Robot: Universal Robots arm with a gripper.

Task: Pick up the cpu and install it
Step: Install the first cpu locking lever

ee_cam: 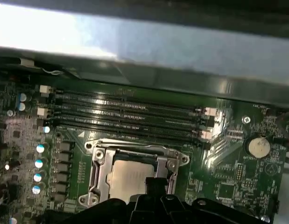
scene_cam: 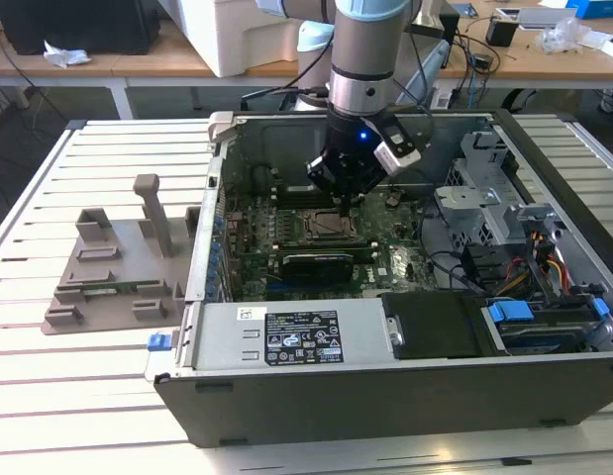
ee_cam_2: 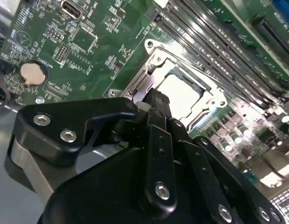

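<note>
The end effector [scene_cam: 344,201] is hanging low inside the open case [scene_cam: 385,386], right above the socket [scene_cam: 322,226] on the motherboard [ee_cam_2: 65,51]. The cpu [ee_cam_2: 179,95] is sitting in the socket frame, silver top showing in both wrist views [ee_cam: 128,179]. One dark fingertip [ee_cam_2: 158,100] is reaching to its edge; the fingers are together, holding nothing. The grey holder [scene_cam: 113,272] is sitting on the worktop [scene_cam: 49,396], well apart.

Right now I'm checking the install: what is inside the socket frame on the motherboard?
The cpu lies inside the socket frame, silver top showing. The hand covers its near edge, so full seating cannot be seen.
</note>
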